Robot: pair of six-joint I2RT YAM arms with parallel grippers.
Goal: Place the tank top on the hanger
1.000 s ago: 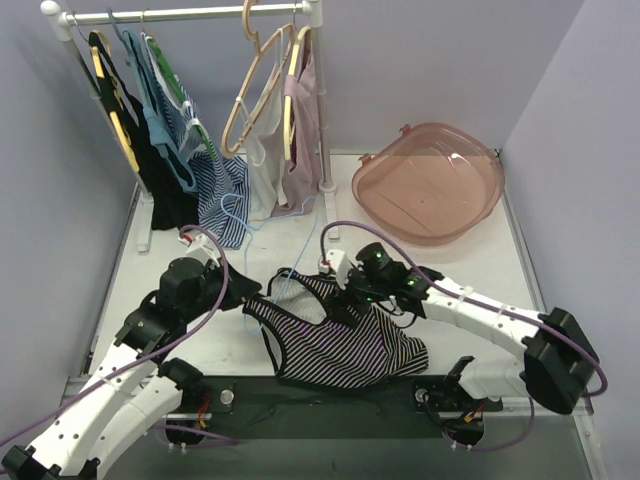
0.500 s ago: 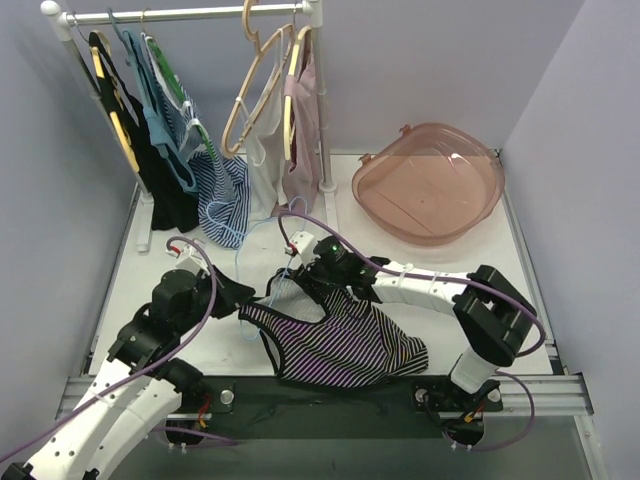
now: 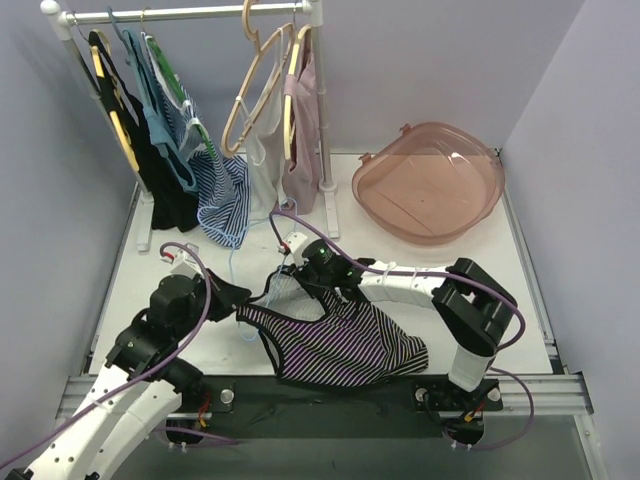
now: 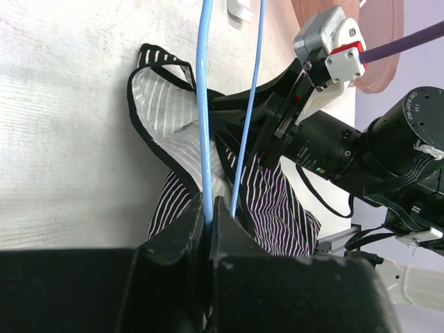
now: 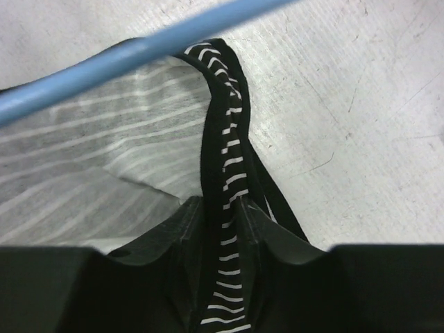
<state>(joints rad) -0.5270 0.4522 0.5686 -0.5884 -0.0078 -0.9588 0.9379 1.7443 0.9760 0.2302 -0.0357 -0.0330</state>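
White tabletop lay under both arms. The left gripper was clamped on 1 rod of the hanger, pinched right between its fingertips, and a 2nd pale-blue rod ran just beside them. The right gripper was closed on a black-trimmed strap of the tank top. The strap rose straight out from between its fingers, and a hanger rod crossed just beyond them.

Several things looked liable to go wrong. The strap was thin and held by a narrow pinch, so a pull against the rod could drag it out of the fingers. The rod was slim and smooth, so it could twist in the left grip and swing the hanger away from the strap opening. The strap also looked twisted, which could make it snag on the hanger instead of sliding over.

The tank top's body lay spread on the table. Its long axis ran from the straps at the right fingers to the hem, well away from them toward the arm bases. The hanger's rods pointed away from the left fingers, toward the right gripper. Its hook could not be made out.
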